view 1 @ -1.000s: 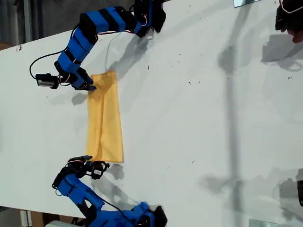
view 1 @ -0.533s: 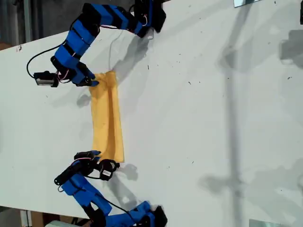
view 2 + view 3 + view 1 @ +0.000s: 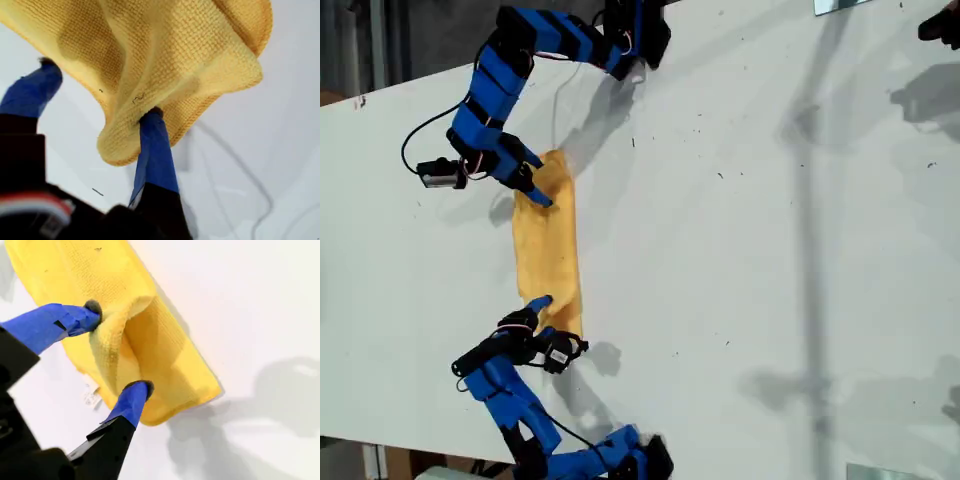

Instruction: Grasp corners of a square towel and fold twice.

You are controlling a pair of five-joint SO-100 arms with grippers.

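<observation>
The square towel (image 3: 548,245) is seen lying on the white table (image 3: 750,250) in the left half of the exterior view. It is folded into a narrow yellow-orange strip that runs from upper to lower frame, with an arm at each short end.

At the strip's upper end, my first gripper (image 3: 535,185) is pressed down onto the cloth. In the first wrist view, the jaws of my first gripper (image 3: 98,90) are held wide apart. One blue fingertip (image 3: 150,120) is dug into a puckered fold of the towel (image 3: 175,50), and the cloth is raised and draped over it. The other fingertip (image 3: 46,67) is found at the cloth's edge, and no pinch is made between the two. A thin cable (image 3: 240,165) is seen lying on the table beyond the towel.

At the strip's lower end, my second gripper (image 3: 535,308) is set on the towel's left corner, as the exterior view shows it. In the second wrist view, the jaws of my second gripper (image 3: 117,346) are mostly open. A raised ridge of the towel (image 3: 165,355) sits loosely between the two blue fingertips (image 3: 140,387), both of which are touching cloth. A small white tag (image 3: 91,395) is shown at the hem just beside the nearer fingertip. The rounded corner (image 3: 212,390) beyond the jaws is left flat on the table.
</observation>
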